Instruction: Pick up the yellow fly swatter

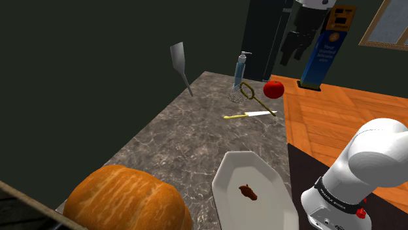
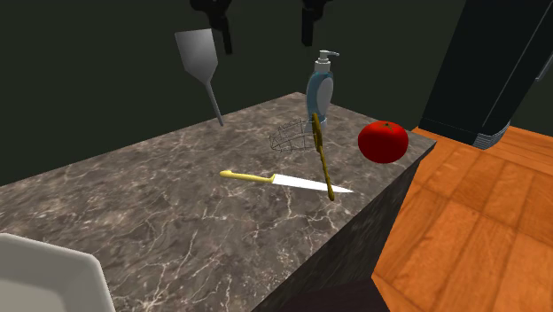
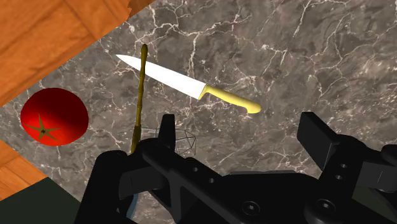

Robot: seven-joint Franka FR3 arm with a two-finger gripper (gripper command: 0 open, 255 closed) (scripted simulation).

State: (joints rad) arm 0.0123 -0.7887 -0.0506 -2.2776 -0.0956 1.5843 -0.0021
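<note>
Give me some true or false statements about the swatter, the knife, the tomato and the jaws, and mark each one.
1. The swatter's handle crosses the knife's blade. True.
2. The jaws are shut on the swatter. False: they stand open above the counter, holding nothing.
3. The tomato lies on the plate. False: it sits at the counter's edge, near the swatter and apart from the plate.
4. The knife has a yellow handle. True.
5. The spatula lies flat on the counter. False: it stands upright at the counter's far edge, blade up.
</note>
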